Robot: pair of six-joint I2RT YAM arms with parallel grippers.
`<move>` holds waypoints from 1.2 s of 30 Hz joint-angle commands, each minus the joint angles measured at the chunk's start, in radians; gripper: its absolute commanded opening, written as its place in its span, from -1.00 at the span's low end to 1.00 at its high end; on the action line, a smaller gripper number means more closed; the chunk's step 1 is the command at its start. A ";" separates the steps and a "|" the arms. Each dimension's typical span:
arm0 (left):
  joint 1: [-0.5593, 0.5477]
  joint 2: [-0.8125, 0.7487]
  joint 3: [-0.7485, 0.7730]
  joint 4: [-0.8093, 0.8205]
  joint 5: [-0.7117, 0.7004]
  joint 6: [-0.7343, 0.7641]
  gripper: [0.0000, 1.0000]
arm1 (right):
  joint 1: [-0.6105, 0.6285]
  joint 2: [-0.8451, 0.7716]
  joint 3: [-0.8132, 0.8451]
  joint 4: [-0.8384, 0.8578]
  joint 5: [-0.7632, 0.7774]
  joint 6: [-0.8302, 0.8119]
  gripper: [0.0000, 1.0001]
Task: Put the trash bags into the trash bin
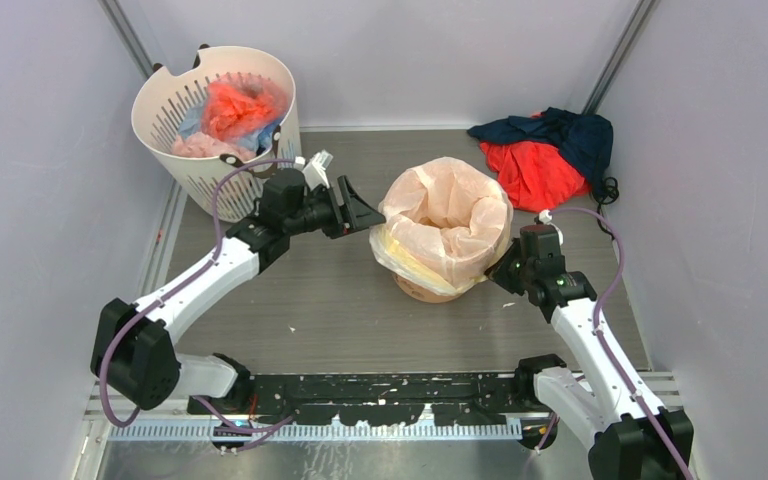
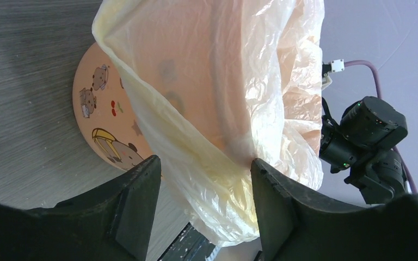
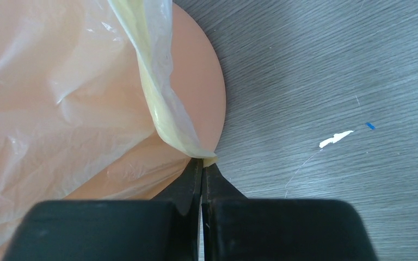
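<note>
The trash bag [image 1: 447, 215] lines the orange bin [image 1: 422, 290] at centre frame, spilling down its sides. My right pincer [image 3: 202, 163] is clamped on a thin fold of the bag's edge. My left pincer [image 2: 204, 179] gapes, holding nothing. The film looks flimsy and slippery, so I'd pinch a bunched fold.

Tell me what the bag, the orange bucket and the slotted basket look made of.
The trash bag: thin plastic film, translucent pale yellow, glossy, wrinkled. The orange bucket: likely smooth hard plastic, printed cartoons on its side. The white slotted basket: probably moulded plastic, even slots.
</note>
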 commanded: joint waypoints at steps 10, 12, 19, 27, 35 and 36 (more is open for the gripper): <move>0.004 0.054 0.020 0.094 0.034 -0.025 -0.49 | 0.010 -0.001 0.030 0.043 0.029 0.002 -0.98; 0.004 0.060 0.018 0.103 0.037 -0.030 -0.59 | 0.012 0.001 0.026 0.047 0.029 0.002 -0.98; -0.002 0.080 0.013 0.124 0.023 -0.036 -0.99 | 0.016 0.002 0.026 0.051 0.029 0.001 -0.98; -0.005 0.076 0.008 0.141 0.006 -0.049 -0.41 | 0.017 -0.002 0.026 0.048 0.063 -0.002 -0.98; -0.021 0.067 -0.009 0.163 -0.011 -0.069 -0.21 | 0.022 0.008 0.018 0.062 0.060 0.002 -0.98; -0.025 0.072 -0.010 0.168 -0.011 -0.072 -0.22 | 0.023 0.009 0.018 0.062 0.061 0.002 -0.98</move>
